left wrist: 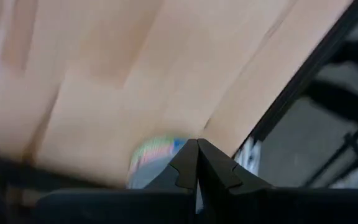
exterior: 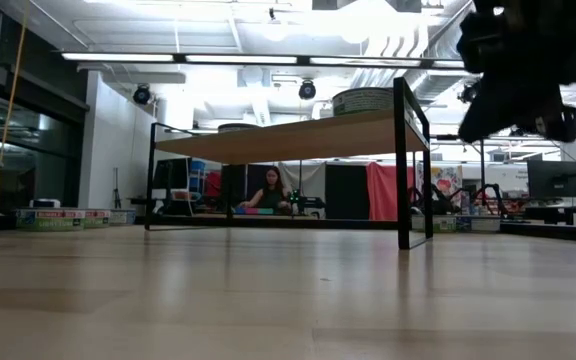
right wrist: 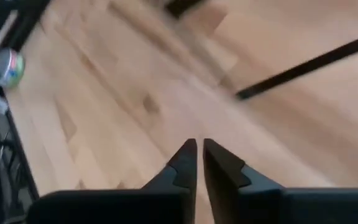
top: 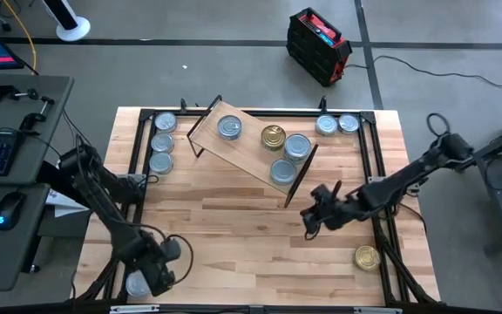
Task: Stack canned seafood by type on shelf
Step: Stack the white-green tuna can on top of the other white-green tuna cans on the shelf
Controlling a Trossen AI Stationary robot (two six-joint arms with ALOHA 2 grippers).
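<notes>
Robotics lab, person (exterior: 271, 194) at far benches, monitors (exterior: 554, 179), ceiling strip lights (exterior: 168, 57)

Four tins (top: 284, 149) sit on the angled light-wood shelf (top: 249, 150); others ring the table.

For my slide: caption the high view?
Four tins on the angled shelf; right gripper shut, empty, near its front leg.

Open table (top: 234, 235) in front of the shelf (top: 249, 150); tins (top: 161, 144) along the far-left edge.
</notes>
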